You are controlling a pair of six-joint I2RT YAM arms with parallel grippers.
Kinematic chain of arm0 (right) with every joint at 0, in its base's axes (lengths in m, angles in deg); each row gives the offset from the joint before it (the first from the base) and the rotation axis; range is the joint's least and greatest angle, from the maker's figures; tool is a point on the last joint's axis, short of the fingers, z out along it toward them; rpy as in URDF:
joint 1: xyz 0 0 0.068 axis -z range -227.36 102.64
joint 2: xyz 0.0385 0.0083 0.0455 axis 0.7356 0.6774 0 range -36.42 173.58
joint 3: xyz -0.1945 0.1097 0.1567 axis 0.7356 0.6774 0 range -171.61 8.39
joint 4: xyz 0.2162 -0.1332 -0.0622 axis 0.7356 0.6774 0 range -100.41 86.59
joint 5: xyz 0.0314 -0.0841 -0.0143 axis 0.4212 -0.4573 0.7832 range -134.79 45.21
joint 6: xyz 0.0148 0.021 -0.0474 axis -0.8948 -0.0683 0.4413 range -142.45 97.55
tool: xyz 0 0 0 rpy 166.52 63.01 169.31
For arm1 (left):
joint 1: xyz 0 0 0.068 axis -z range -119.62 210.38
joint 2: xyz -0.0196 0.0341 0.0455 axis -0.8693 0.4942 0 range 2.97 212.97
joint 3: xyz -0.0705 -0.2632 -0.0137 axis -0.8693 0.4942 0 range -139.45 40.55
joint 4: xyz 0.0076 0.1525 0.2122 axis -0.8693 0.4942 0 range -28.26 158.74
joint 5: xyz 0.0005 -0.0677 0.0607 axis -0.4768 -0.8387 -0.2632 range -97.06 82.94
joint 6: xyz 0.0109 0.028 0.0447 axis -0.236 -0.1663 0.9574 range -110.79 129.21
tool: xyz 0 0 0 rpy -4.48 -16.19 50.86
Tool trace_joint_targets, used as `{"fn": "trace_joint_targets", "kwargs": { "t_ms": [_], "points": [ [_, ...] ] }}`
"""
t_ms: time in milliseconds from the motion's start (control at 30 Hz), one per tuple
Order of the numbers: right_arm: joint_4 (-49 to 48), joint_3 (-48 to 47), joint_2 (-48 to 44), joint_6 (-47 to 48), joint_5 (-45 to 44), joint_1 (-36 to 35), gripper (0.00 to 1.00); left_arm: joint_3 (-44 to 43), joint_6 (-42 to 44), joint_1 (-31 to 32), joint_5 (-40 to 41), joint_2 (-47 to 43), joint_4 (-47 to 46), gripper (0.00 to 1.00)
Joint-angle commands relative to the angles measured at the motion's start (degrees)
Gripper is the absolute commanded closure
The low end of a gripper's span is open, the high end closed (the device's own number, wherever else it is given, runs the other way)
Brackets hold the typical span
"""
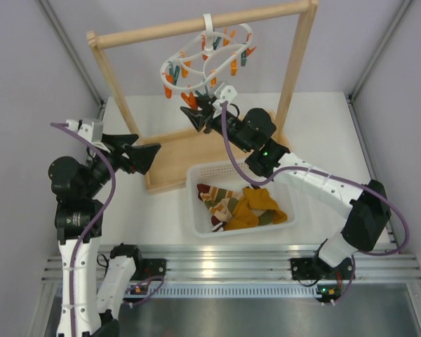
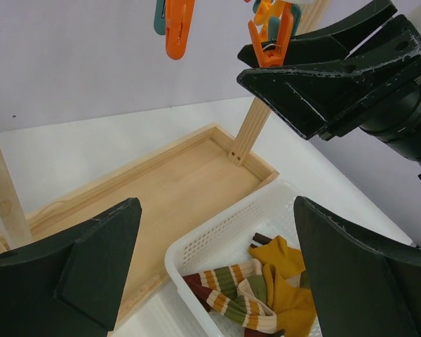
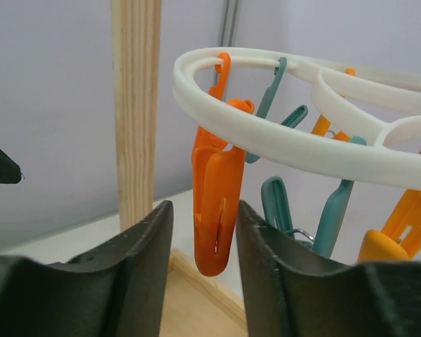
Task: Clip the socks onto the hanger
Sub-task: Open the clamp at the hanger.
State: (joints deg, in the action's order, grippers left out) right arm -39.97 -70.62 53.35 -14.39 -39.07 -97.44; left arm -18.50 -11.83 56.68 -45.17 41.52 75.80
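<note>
From above, the hanger [image 1: 208, 38] dangles by its hook from the top bar of the wooden rail frame [image 1: 147, 32], orange and teal pegs bunched under its white rings. The right gripper [image 1: 194, 118] is raised to the lowest pegs on the near side, though from up there I can't tell whether it has hold of one.

Its own wrist camera tells more. An orange peg [image 3: 217, 203] hangs from the outer ring straight down into the gap between the two black fingers [image 3: 126, 267], which stand apart. There is a clear gap on the peg's left side. On its right I can't tell whether the finger touches it. The left wrist camera catches that same gripper side-on, with an orange peg just at its tip.

The left gripper [image 1: 153, 156] hovers lower, over the frame's wooden base tray [image 2: 175, 189]. Its fingers are spread wide and hold nothing, and in its own camera they sit at the two bottom corners.

The socks [image 1: 247, 209] lie heaped in the white basket [image 1: 194, 203] on the table [image 1: 323, 119], just in front of the base tray and well below the hanger. Overhead, they read as a mustard-yellow mass on the right with something striped on the left. The left wrist view shows that this is a striped sock [image 2: 231, 298], banded red, green, cream and brown, lying against the yellow ones. Only those two views catch the basket.
</note>
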Motion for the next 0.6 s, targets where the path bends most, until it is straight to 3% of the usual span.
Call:
{"fn": "trace_joint_targets", "kwargs": {
  "t_ms": [0, 333, 567],
  "points": [
    [-1.56, -4.49, -0.75, 0.47, 2.11, 0.34, 0.64, -2.21, -2.77, 0.1, 0.4, 1.0, -4.84, 0.05],
    [-0.23, -4.58, -0.57, 3.89, 1.05, 0.25, 0.85, -10.65, -22.53, 0.71, 0.22, 9.52, -8.17, 0.09],
    [-0.76, -5.02, 0.13, 3.46, 2.63, 0.25, 0.99, -14.25, -21.24, 8.7, 7.94, 14.53, -9.23, 0.11]
  ]
}}
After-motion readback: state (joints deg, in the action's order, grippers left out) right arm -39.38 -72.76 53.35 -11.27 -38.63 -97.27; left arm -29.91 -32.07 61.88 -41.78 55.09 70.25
